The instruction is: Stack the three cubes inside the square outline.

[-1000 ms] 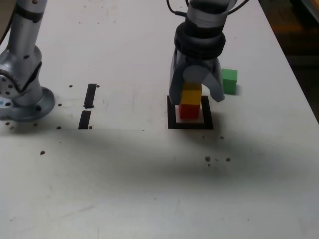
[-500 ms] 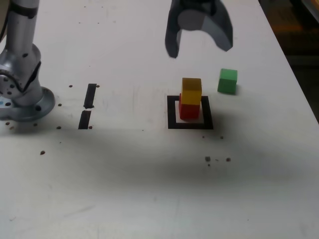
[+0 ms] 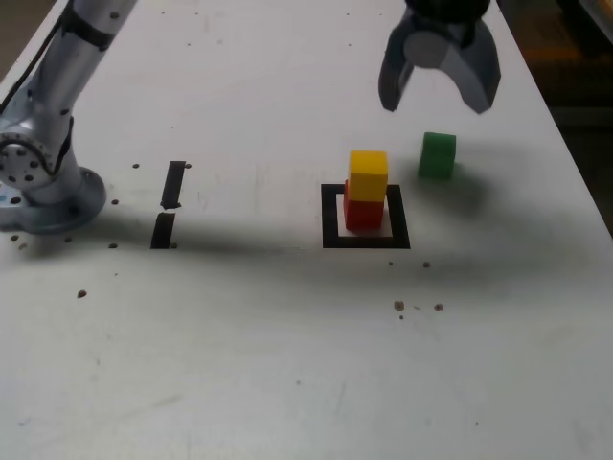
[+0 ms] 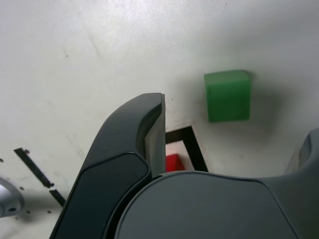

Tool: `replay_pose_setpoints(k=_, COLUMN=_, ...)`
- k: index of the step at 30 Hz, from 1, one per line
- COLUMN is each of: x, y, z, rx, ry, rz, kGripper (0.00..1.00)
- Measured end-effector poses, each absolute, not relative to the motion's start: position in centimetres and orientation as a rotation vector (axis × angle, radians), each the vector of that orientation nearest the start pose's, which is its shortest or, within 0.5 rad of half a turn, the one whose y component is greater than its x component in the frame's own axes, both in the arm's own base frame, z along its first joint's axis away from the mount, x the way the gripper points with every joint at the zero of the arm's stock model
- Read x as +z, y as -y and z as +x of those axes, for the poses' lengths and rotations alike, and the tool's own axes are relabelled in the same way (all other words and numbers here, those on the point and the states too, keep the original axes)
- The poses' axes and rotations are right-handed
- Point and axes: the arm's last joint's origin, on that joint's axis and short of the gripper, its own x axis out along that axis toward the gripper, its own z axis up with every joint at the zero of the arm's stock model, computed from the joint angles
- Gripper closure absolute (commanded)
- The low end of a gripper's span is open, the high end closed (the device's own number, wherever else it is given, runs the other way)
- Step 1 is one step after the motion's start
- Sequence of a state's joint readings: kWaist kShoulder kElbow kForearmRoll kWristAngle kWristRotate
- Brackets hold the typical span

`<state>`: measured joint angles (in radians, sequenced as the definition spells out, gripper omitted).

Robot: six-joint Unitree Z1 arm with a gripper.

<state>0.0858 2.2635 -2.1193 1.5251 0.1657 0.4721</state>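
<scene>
Red block [image 3: 363, 215] sits inside black square [image 3: 330, 217]. Yellow block [image 3: 368, 176] on top of red. Green block [image 3: 438, 156] alone on surface [image 3: 239, 355], near square, on exterior view's right. Hand [image 3: 439, 103] up above green, fingers spread, holding nothing. Looks like time to get green. Next: line up over green, go down, squeeze, lift, set on yellow. Careful, pile could tip.
</scene>
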Motion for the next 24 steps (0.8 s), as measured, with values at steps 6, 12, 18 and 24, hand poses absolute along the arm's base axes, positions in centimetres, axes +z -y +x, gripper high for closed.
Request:
replay_pose_setpoints(k=6, x=24.7, y=-4.7, z=45.0, rx=-0.238, ry=-1.715, rz=0.411, kGripper=0.06)
replay_pose_setpoints(k=12, x=21.7, y=-4.8, z=46.3, rx=-0.264, ry=-1.75, rz=0.397, kGripper=0.12)
replay_pose_setpoints(k=18, x=20.6, y=-4.8, z=46.8, rx=-0.273, ry=-1.743, rz=0.386, kGripper=0.21)
replay_pose_setpoints(k=24, x=20.5, y=-4.6, z=47.0, rx=-0.274, ry=-1.727, rz=0.387, kGripper=0.42)
